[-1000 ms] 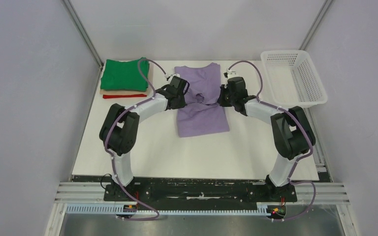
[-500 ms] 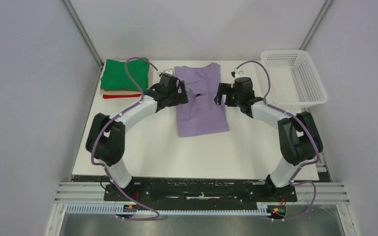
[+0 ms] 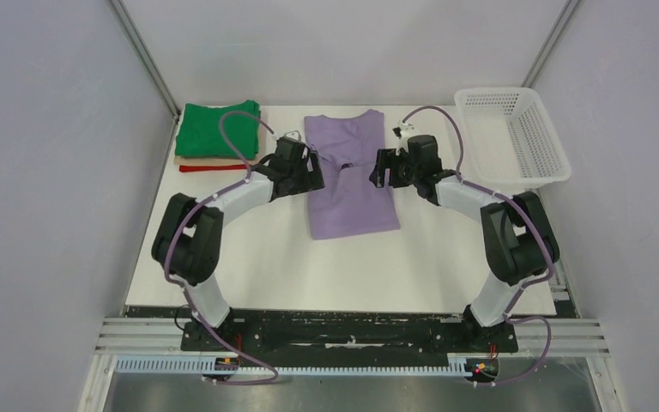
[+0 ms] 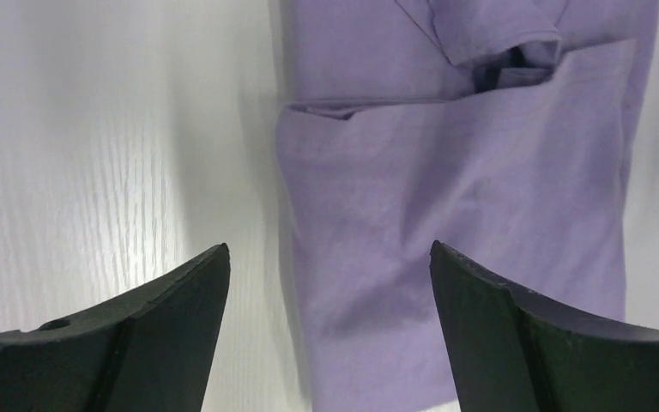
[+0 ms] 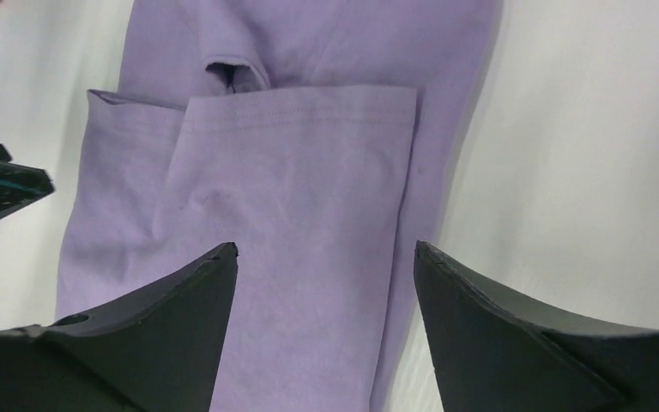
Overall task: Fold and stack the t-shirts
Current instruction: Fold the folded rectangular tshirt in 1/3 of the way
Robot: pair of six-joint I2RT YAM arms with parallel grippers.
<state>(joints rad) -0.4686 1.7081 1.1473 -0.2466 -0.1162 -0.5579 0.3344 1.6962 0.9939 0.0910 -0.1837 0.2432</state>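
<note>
A lavender t-shirt point(image 3: 350, 184) lies flat in the middle of the table as a long narrow strip, with a cloth edge and a small pucker across its middle. My left gripper point(image 3: 316, 172) stands open at the shirt's left edge and holds nothing; in the left wrist view the lavender t-shirt point(image 4: 463, 197) lies below my left gripper point(image 4: 329, 246). My right gripper point(image 3: 377, 170) stands open at the right edge, also with nothing in it. The right wrist view has the lavender t-shirt point(image 5: 292, 197) under my right gripper point(image 5: 326, 245). A stack of folded t-shirts, green point(image 3: 220, 129) over tan point(image 3: 197, 160) over red point(image 3: 214, 168), sits at the back left.
A white mesh basket point(image 3: 515, 129) stands at the back right, past the table's corner. Grey walls close in both sides and the back. Bare white tabletop point(image 3: 343, 270) stretches between the shirt and the arm bases.
Both grippers were shut on cloth at the shirt's middle; they have opened and let go. The cloth has settled flat.
</note>
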